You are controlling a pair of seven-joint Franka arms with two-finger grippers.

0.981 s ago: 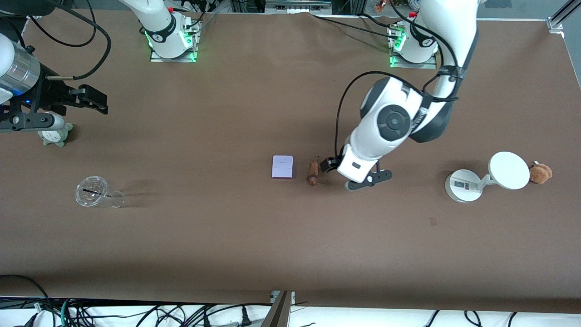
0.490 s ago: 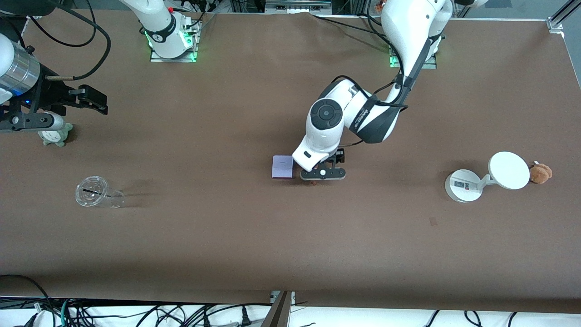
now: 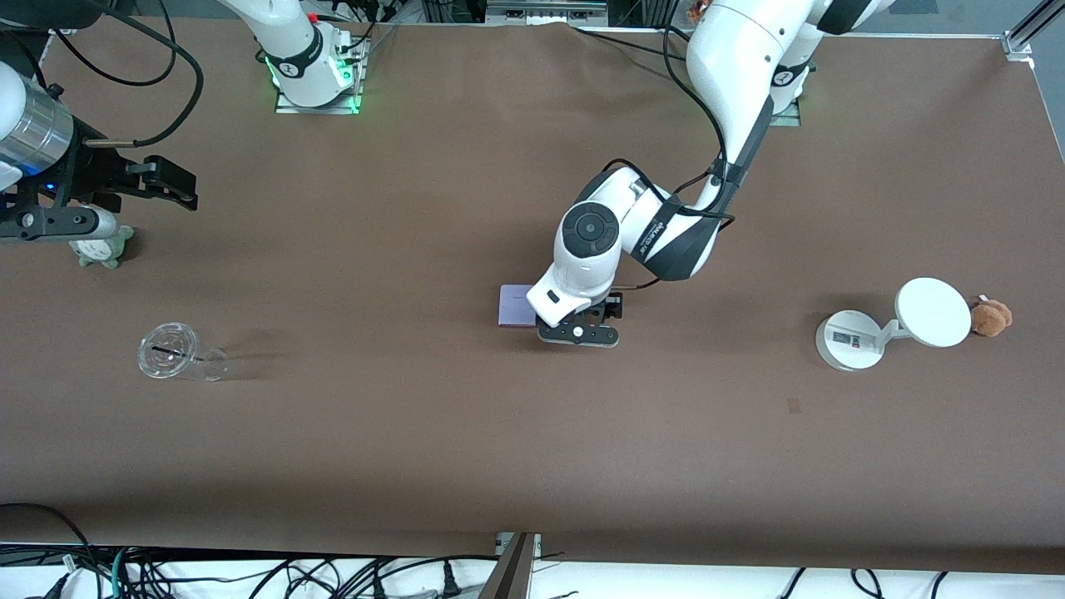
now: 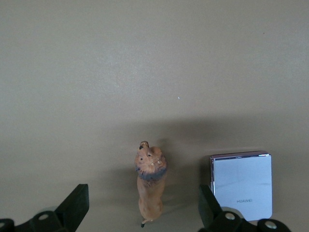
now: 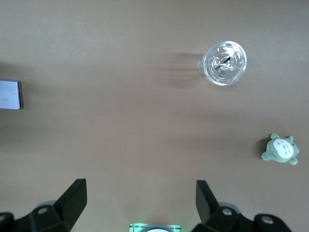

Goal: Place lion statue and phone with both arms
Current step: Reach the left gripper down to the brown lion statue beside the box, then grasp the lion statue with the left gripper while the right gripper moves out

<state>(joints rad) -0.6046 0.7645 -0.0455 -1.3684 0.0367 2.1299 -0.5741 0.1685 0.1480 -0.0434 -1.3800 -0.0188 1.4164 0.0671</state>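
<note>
Front view: left gripper [image 3: 577, 334] hangs low over the table's middle, just beside the phone [image 3: 514, 306].
Left fingers: spread wide, holding nothing.
Lion statue [image 4: 150, 185]: lying on the table between those fingers, beside the phone.
Right gripper [image 3: 166, 185]: waits, fingers apart and empty, over the right arm's end.

Even, bright overhead light falls on the brown table [image 3: 416, 433], casting soft shadows beside the lion statue [image 4: 150, 186] and phone [image 4: 241, 186], with all views in sharp focus.
</note>
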